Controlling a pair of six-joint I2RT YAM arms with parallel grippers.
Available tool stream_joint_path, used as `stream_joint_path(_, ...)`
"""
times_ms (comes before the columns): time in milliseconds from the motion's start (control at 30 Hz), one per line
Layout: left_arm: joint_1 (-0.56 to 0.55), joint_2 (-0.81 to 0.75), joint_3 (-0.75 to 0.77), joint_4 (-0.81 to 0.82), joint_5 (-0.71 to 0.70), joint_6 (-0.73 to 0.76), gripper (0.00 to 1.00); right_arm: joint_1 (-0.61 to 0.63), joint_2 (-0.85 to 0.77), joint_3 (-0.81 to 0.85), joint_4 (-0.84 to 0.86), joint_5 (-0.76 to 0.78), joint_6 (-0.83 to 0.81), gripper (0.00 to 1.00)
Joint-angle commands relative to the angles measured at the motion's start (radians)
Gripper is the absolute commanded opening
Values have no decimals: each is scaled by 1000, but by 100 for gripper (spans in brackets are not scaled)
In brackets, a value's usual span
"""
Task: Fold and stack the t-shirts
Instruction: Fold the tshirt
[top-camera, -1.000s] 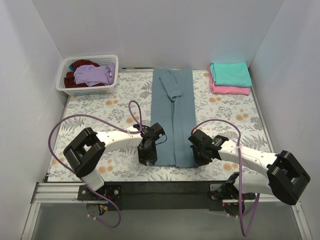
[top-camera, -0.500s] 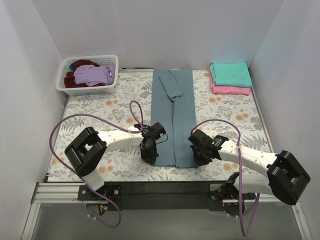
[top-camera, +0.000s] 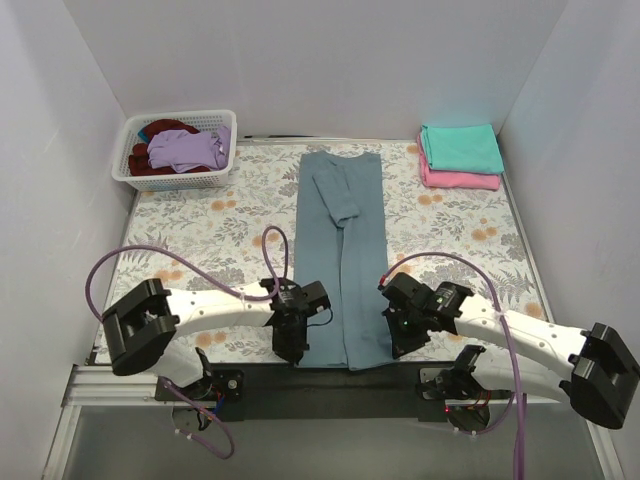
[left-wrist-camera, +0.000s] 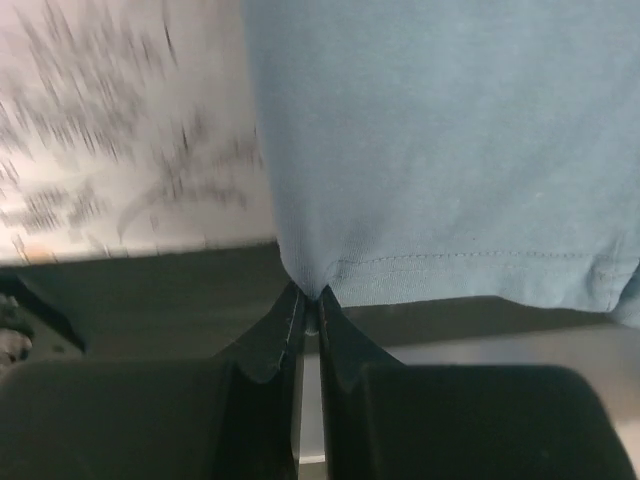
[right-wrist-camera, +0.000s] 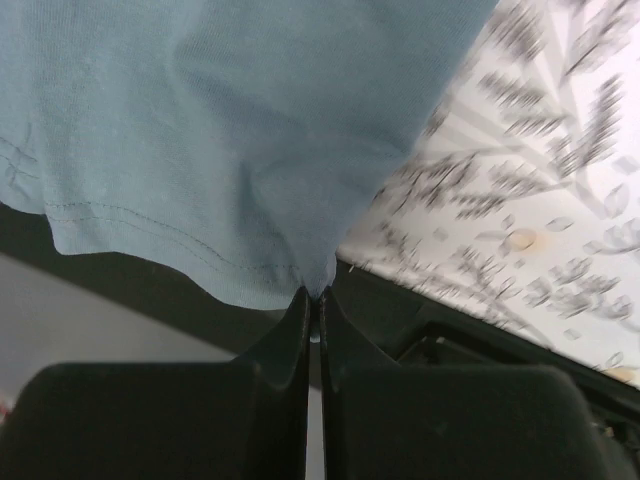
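A slate blue-grey t-shirt (top-camera: 340, 255) lies folded into a long narrow strip down the middle of the table, its near hem at the table's front edge. My left gripper (top-camera: 290, 352) is shut on the hem's left corner (left-wrist-camera: 310, 285). My right gripper (top-camera: 397, 343) is shut on the hem's right corner (right-wrist-camera: 315, 280). A folded teal t-shirt (top-camera: 460, 147) lies on a folded pink one (top-camera: 458, 179) at the back right. Lilac (top-camera: 187, 150) and dark red (top-camera: 165, 130) shirts lie crumpled in the basket.
A white lattice basket (top-camera: 176, 177) stands at the back left. The floral table cover (top-camera: 200, 230) ends at a black rail (top-camera: 330, 385) along the near edge. White walls close in the left, back and right sides.
Both grippers have moved toward the near edge with the hem corners, dragging the blue-grey shirt toward me. Its hem now overhangs the black rail and its far end has left the back edge.
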Motion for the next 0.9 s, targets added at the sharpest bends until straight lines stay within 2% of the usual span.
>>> stream_joint_path(0, -56, -96, -51, -79, 73, -95, 0, 32, -49, -27, -113, -100, 32, 1)
stream_joint_path(67, -54, -125, -65, -32, 98, -84, 0, 29, -45, 10, -140, -68, 9, 1)
stream_joint_path(167, 33, -143, -27, 13, 112, -30, 0, 1, 29, 108, -192, 64, -55, 1)
stream_joint_path(200, 102, -146, -8, 9, 86, 15, 0, -14, 47, 183, -209, 143, -78, 1)
stream_joint_path(300, 242, -130, 90, 13, 34, 88, 0, -97, 127, 316, -203, 203, -179, 1)
stream_joint_path(367, 323, -88, 169, 24, 15, 149, 0, -169, 191, 386, -200, 219, -259, 1)
stream_joint_path(533, 440, 10, 289, 88, -22, 241, 0, -298, 329, 608, -171, 263, -383, 1)
stream_joint_path(733, 510, 126, 410, 125, -52, 301, 0, -375, 468, 801, -142, 279, -474, 1)
stream_joint_path(867, 550, 171, 477, 154, -92, 341, 0, -407, 538, 867, -113, 265, -506, 1)
